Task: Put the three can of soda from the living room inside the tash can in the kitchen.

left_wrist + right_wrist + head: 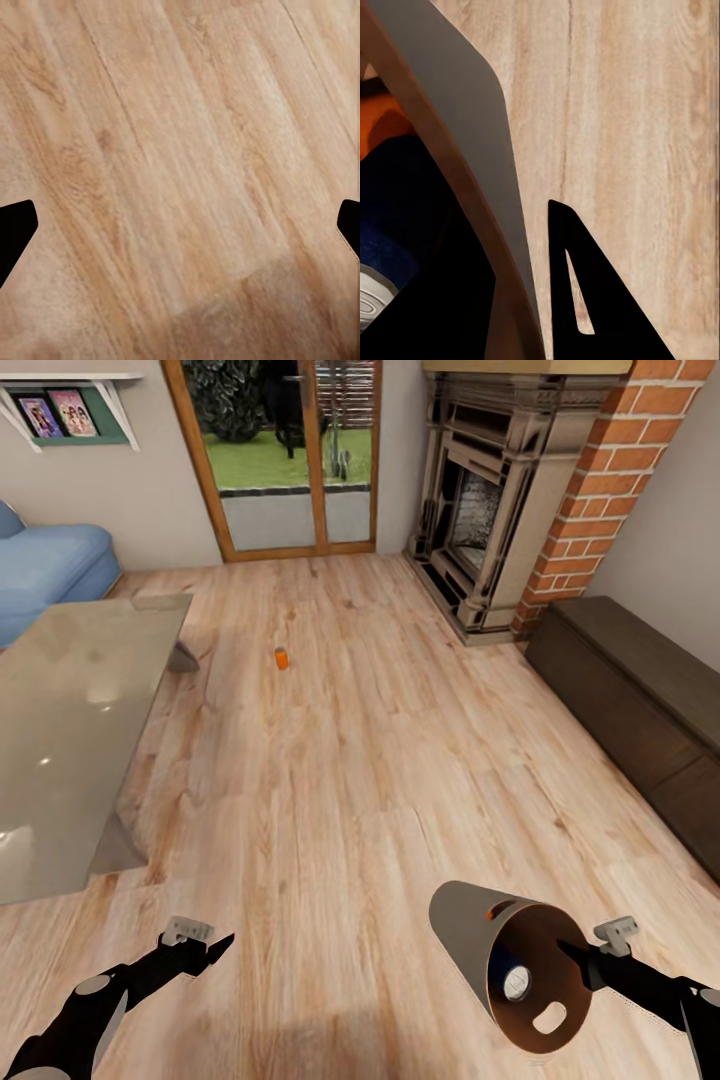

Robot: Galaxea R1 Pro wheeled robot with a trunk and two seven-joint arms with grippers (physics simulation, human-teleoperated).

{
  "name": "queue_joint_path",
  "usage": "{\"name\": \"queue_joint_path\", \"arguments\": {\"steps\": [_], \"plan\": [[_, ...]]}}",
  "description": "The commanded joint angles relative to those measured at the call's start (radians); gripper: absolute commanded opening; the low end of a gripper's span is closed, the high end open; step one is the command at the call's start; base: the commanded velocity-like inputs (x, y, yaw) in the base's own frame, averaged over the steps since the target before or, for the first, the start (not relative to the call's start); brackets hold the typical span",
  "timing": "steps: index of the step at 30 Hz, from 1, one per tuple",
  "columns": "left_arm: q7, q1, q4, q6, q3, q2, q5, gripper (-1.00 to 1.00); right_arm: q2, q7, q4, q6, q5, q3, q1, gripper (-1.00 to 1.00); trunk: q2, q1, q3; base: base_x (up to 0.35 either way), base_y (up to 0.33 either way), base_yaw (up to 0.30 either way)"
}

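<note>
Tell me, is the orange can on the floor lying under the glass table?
No, the orange can stands on the open wood floor, beside the glass table.

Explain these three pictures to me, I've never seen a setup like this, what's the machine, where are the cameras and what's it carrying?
It is a simulated two-armed robot in a living room. The wide picture looks down from its head. Its left gripper hangs open and empty above the wood floor; the left wrist view looks straight at those planks. The right gripper grips the rim of the trash can, tilted on its side, with a blue soda can and something orange inside. One orange can stands on the floor near the glass table.
</note>
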Motion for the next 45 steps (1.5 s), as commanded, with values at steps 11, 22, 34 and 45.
{"name": "queue_joint_path", "arguments": {"steps": [11,22,34,45], "plan": [[0.0,0.0,0.001,0.0,0.0,0.0,0.0,1.0,0.0,-0.006,0.0,0.001,-0.005,0.0,0.0,-1.0,0.0,0.0,0.0,0.253,-0.228,0.008],[0.0,0.0,0.001,-0.001,0.0,0.0,0.001,1.0,0.0,-0.006,0.014,0.001,-0.005,0.0,0.0,-1.0,0.0,0.0,0.008,0.254,-0.226,0.131],[0.0,0.0,0.001,-0.002,0.0,0.0,0.001,1.0,0.0,-0.006,0.019,0.001,-0.005,0.0,0.0,-1.0,0.0,0.0,0.023,0.253,-0.226,0.153],[0.003,0.0,0.001,0.0,0.0,0.0,0.0,1.0,0.009,-0.006,0.02,0.001,-0.004,0.0,0.0,-1.0,0.0,0.0,0.038,0.255,-0.222,0.144]]}}
